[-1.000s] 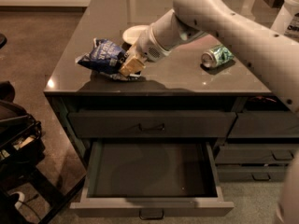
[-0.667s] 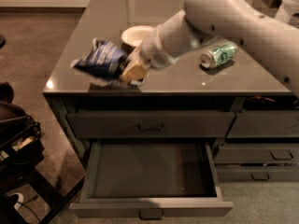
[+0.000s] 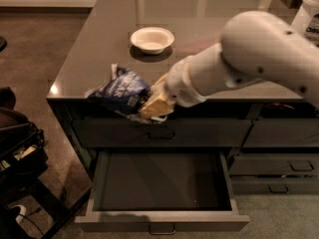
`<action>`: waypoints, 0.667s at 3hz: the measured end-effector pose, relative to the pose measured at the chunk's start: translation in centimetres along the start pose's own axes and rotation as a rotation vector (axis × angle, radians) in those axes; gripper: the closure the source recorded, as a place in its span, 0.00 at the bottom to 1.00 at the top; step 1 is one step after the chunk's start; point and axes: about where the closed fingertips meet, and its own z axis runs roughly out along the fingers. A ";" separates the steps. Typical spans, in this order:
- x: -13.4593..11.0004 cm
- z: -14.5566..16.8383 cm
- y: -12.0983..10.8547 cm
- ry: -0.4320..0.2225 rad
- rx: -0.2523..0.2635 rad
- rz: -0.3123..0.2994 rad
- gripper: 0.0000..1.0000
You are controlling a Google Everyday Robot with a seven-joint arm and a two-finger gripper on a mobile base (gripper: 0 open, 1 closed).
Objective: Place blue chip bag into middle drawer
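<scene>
The end effector [image 3: 155,103], seemingly pinching the blue chip bag [image 3: 119,91], holds it sideways above the open middle drawer [image 3: 159,183].

The crumpled dark-blue bag [image 3: 118,92] with white patches hangs tilted in front of the counter's [image 3: 199,29] front edge, above the open drawer [image 3: 159,222]. The gripper [image 3: 145,111] pinches its right end. The wide dark-grey drawer stands pulled out, its plain interior showing.

Dim warm light — glare on countertop [image 3: 99,49]; end effector [image 3: 152,106] grips blue chip bag [image 3: 119,91] at shadowed front edge
</scene>
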 end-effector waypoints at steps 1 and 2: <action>-0.1 0.1 0.1 0.000 -0.003 -0.003 1.00; 0.2 0.7 0.5 0.004 -0.021 -0.022 1.00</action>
